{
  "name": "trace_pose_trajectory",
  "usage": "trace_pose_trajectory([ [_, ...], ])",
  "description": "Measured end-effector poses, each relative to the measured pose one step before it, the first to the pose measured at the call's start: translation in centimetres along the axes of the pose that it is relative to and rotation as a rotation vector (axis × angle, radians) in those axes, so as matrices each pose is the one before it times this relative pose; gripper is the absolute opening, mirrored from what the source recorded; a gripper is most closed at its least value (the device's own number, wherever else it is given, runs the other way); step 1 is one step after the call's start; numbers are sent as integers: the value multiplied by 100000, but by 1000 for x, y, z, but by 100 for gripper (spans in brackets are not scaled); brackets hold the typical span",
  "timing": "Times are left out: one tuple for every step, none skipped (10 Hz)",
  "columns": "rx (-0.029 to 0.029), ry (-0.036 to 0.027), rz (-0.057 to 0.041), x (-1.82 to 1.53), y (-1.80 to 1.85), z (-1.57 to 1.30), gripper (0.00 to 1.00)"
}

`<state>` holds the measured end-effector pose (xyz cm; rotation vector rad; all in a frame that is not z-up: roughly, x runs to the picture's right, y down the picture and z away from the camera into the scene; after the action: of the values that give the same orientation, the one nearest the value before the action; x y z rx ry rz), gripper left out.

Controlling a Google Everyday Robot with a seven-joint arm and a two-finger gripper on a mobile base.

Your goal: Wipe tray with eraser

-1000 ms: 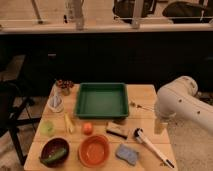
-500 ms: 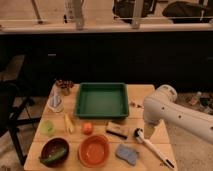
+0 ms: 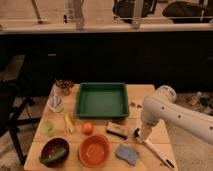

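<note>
Tabletop scene, seen from above the near edge of a pale wooden table [image 3: 139, 95]. A large shallow square green plastic tray [image 3: 101, 100] sits at the centre rear. A small rectangular eraser [image 3: 118, 129] with a tan top and a dark underside lies flat just in front of the tray's near right corner, apart from it. The white robot arm [image 3: 161, 100] enters from the right, its far end cut off by the frame. Its forearm points down to the gripper [image 3: 142, 134], which hangs just right of the eraser and above the head of a long-handled white brush [image 3: 156, 153]. The jaws are spread with nothing between them, though the forearm hides most of them. Along the front are a round orange bowl [image 3: 94, 150], a blue sponge [image 3: 128, 153] and a dark bowl [image 3: 54, 151] whose green contents are hard to identify. A small orange ball [image 3: 88, 128] lies left of the eraser. Lettering on the objects cannot be made out.
</note>
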<state>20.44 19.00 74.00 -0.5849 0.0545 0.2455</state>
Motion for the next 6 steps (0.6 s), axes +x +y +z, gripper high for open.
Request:
trace_pose_trajectory([
  [32, -17, -87, -42, -10, -3, 80],
  [15, 20, 18, 20, -3, 1, 80],
  [32, 4, 65, 37, 3, -9, 80],
  [-7, -16, 131, 54, -1, -9, 80],
  [-405, -342, -194, -23, 18, 72, 80],
  [-1444, -156, -751, -136, 258, 516, 80],
])
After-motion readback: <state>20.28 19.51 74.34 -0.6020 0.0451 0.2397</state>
